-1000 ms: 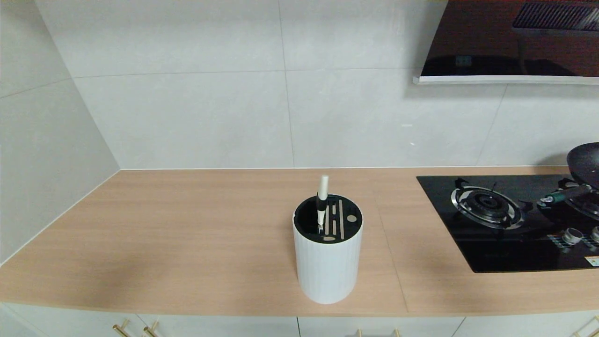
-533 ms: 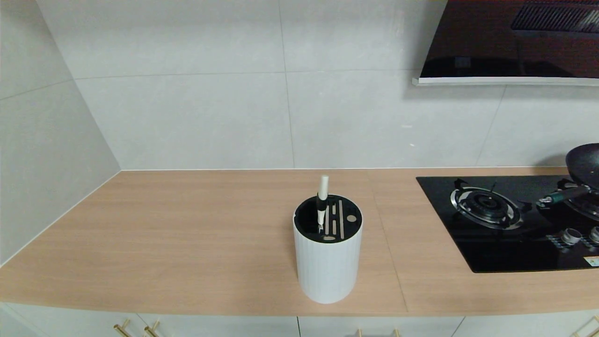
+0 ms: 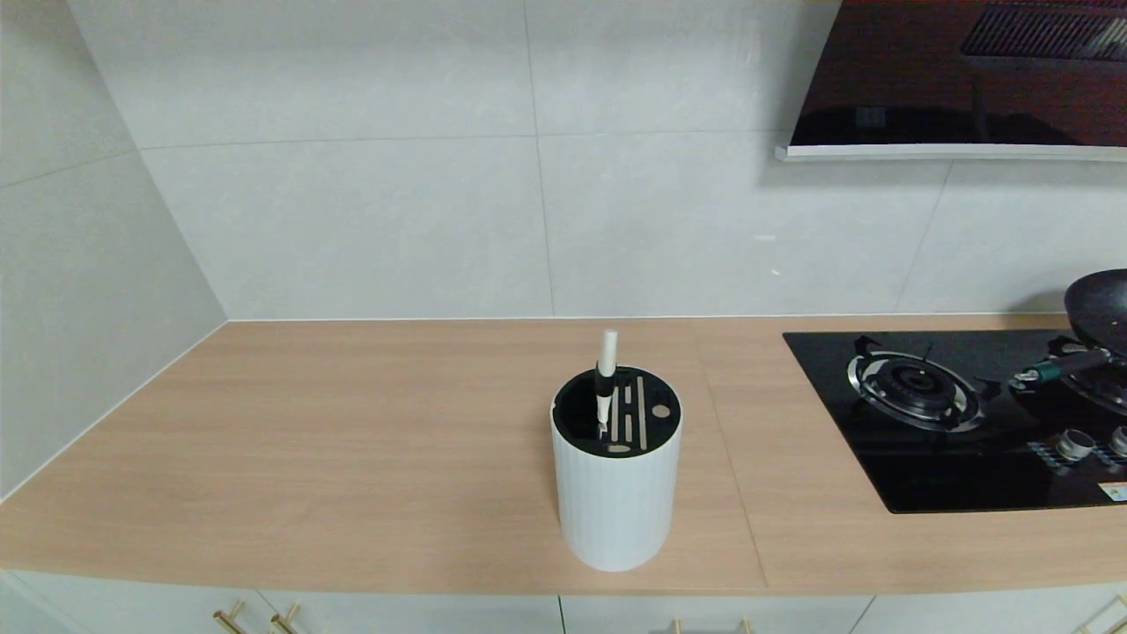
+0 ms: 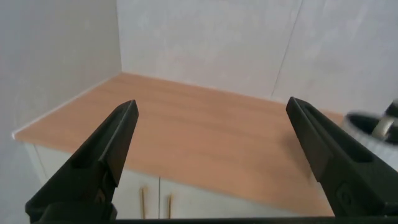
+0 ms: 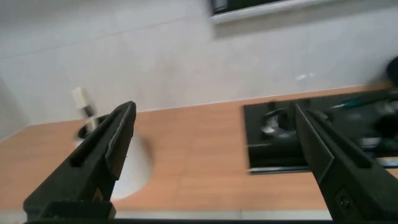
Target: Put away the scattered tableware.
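From the head view I've got a white ribbed holder (image 3: 616, 493) standing upright on the wooden counter (image 3: 352, 440), close to the front edge and about mid-width. Its top is black: an open pocket on the robot's left side, and narrow slots plus a couple of small holes on the right side. One utensil (image 3: 606, 370) stands in the open pocket, roughly upright, with its pale handle sticking up above the rim and a dark band lower down. I can't tell what kind of utensil it is, as the working end is down inside. To the robot's right of the holder, apart from it, a black glass hob (image 3: 951, 475) is set into the counter. It has a round burner (image 3: 914, 387) and knobs (image 3: 1076, 445) near its front. A dark pan (image 3: 1101, 308) sits at the far right edge of the hob, its handle pointing toward the burner. A dark hood (image 3: 960, 79) hangs over the hob on the grey tiled wall (image 3: 352, 176). Brass cabinet handles (image 3: 231, 616) show under the counter's front edge. On the left wrist camera I see the left gripper (image 4: 211, 106) spread wide with nothing between its fingers. It is held off the counter's front edge, and the holder shows blurred off to one side. On the right wrist camera the right gripper (image 5: 214, 109) is also spread wide and holding nothing. It is held in front of the counter, facing the gap between holder and hob.
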Motion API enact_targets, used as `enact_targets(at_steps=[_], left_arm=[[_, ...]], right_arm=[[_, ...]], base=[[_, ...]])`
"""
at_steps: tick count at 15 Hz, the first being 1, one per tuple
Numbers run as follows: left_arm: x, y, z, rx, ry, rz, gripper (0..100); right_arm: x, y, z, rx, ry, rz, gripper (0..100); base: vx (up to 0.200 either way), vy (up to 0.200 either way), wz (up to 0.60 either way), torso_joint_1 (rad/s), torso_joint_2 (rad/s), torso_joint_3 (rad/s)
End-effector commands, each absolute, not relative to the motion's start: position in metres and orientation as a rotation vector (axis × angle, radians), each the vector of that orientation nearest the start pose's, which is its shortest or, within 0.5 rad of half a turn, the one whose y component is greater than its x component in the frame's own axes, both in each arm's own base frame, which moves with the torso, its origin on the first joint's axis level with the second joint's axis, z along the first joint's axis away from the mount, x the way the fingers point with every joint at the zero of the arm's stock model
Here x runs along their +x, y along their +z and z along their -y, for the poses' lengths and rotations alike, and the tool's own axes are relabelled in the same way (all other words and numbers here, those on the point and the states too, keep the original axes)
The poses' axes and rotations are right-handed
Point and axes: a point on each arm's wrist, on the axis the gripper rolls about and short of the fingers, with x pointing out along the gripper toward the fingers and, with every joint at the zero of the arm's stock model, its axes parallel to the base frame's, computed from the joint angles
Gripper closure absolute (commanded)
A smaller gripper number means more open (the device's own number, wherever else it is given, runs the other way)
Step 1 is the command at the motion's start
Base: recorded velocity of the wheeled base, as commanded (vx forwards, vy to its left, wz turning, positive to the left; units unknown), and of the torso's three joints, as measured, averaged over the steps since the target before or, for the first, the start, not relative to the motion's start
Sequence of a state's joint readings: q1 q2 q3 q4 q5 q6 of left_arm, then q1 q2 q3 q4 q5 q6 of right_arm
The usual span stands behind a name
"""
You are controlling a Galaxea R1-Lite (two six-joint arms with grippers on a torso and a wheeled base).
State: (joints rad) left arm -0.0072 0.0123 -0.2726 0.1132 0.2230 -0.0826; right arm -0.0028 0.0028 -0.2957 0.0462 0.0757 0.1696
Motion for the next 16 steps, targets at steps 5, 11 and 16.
enact_targets(at_steps=[5,11,16], left_arm=[[-0.023,0.078,-0.001,-0.007,0.058,0.02,0],[-0.023,0.075,0.0,0.107,-0.028,-0.003,0],[-0.023,0.075,0.001,0.084,-0.029,-0.003,0]], right_arm=[[-0.023,0.082,0.003,-0.051,-0.144,0.059,0],[-0.023,0.075,0.001,0.006,-0.048,-0.021,0],[-0.023,0.076,0.0,-0.017,-0.015,-0.002,0]], base=[[0.0,0.0,0.0,0.0,0.0,0.0],[0.0,0.0,0.0,0.0,0.0,0.0],[0.0,0.0,0.0,0.0,0.0,0.0]])
